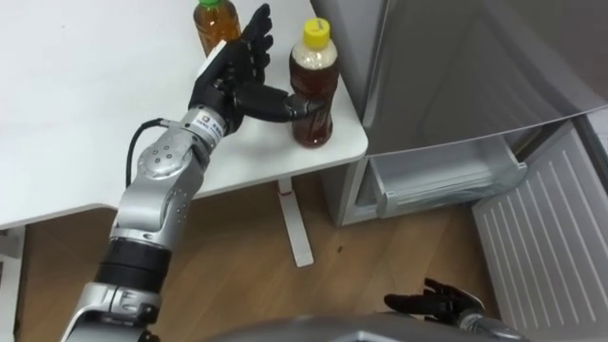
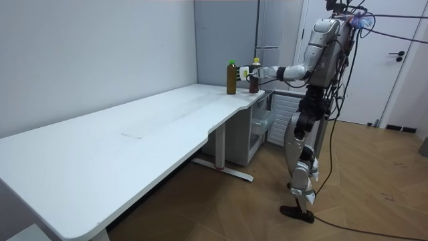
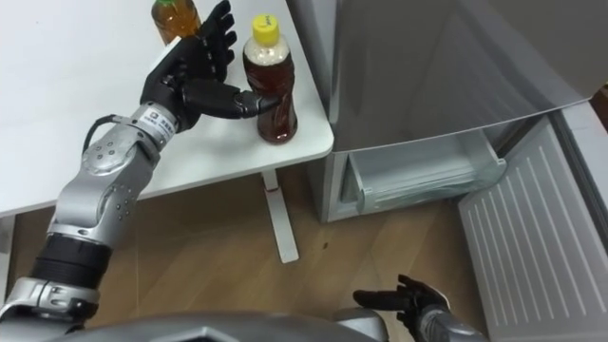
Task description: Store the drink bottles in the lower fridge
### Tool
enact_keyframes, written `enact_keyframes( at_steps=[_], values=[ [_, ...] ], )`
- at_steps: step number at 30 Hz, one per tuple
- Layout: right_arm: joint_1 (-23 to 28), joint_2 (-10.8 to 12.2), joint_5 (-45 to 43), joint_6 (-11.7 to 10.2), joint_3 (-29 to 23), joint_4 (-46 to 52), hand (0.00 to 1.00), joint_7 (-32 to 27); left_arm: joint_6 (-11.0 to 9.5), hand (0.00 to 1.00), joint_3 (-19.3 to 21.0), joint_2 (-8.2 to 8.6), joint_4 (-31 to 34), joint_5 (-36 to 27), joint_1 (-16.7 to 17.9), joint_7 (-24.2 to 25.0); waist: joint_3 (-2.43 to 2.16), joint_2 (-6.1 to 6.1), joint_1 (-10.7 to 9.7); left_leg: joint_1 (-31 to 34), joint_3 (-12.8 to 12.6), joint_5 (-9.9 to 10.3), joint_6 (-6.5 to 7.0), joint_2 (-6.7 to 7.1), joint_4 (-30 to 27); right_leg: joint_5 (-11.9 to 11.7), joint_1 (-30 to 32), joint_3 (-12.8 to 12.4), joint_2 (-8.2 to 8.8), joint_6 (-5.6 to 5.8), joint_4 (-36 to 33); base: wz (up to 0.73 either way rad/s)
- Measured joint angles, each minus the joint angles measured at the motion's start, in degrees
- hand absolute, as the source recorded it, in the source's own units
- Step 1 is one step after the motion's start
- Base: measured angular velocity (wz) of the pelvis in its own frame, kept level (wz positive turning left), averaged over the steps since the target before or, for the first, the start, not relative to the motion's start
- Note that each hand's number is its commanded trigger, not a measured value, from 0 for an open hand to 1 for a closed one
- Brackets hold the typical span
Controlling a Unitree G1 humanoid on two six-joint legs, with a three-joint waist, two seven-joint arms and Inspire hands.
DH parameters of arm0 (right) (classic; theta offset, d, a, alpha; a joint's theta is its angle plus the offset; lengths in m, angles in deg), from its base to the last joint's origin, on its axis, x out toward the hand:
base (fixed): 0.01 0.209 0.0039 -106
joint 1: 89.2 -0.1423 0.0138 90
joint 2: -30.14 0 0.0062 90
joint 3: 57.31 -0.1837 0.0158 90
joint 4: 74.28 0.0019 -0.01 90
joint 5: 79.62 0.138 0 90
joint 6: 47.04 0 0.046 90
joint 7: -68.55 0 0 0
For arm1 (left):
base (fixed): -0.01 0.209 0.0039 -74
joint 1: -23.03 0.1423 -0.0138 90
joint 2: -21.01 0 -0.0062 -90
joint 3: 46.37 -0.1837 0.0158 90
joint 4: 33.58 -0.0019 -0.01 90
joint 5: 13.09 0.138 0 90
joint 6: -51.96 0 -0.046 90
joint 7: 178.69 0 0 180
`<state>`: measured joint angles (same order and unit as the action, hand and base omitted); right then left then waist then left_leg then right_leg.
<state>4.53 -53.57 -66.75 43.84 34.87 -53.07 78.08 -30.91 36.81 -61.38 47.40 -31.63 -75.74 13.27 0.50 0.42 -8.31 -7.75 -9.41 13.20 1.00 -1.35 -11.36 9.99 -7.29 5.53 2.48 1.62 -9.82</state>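
A long white table [image 2: 134,134] stands against a pale grey wall [image 2: 93,53]; the floor [image 2: 374,194] is light wood. A white door [image 2: 408,87] shows beyond.

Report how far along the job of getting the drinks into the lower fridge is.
Done: the grey fridge's lower door stands open, its clear drawer exposed. In hand: the left hand, open, has its thumb against the yellow-capped bottle of brown tea at the white table's corner, with no grip yet. Left: both drinks, including the green-capped amber bottle, stand on the table. The right hand hangs low, open.
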Motion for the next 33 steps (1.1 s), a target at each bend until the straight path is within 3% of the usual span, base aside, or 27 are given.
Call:
enact_keyframes(
  at_steps=[15, 16, 18, 33],
  values=[
    [-1.1, -0.2, 0.2, -0.1, 0.0, -0.5, 0.0, -0.2, 0.0, 0.0, -1.1, 0.83, 0.0, 0.0, -1.7, 0.1, 0.14, -0.46, -1.8, 0.1, 0.0, 0.0, 0.01, -0.02, 0.1, -0.3, 0.0, -0.4, -0.09, 0.08, 0.0, 0.0],
    [-1.1, -0.1, 0.3, -0.1, 0.1, -0.5, 0.0, -0.2, 0.0, 0.11, -1.4, 0.83, 0.0, 0.0, -1.7, 0.0, 0.14, -0.49, -2.1, 0.1, 0.0, 0.0, 0.01, 0.01, 0.1, -0.3, 0.0, -0.4, -0.09, 0.08, 0.0, 0.0],
    [-1.4, -0.1, 0.3, -0.1, 0.1, -0.5, 0.0, -0.2, 0.0, 1.0, -1.4, 0.91, 0.0, 0.0, -1.8, 0.0, 0.18, -0.54, -2.6, 0.1, 0.0, 0.0, 0.01, 0.02, 0.1, -0.3, 0.0, -0.5, -0.09, 0.08, 0.0, 0.0],
    [-1.7, -0.3, 0.3, -0.3, 0.0, -0.5, 0.0, -0.1, -0.5, 1.0, -2.9, 0.92, -1.2, 0.0, -2.3, 0.1, 0.42, -0.87, -4.0, -0.1, 0.0, 0.0, 0.01, -0.03, 0.6, -0.3, 0.0, -0.5, -0.12, 0.08, 0.1, 0.0]
  ],
)
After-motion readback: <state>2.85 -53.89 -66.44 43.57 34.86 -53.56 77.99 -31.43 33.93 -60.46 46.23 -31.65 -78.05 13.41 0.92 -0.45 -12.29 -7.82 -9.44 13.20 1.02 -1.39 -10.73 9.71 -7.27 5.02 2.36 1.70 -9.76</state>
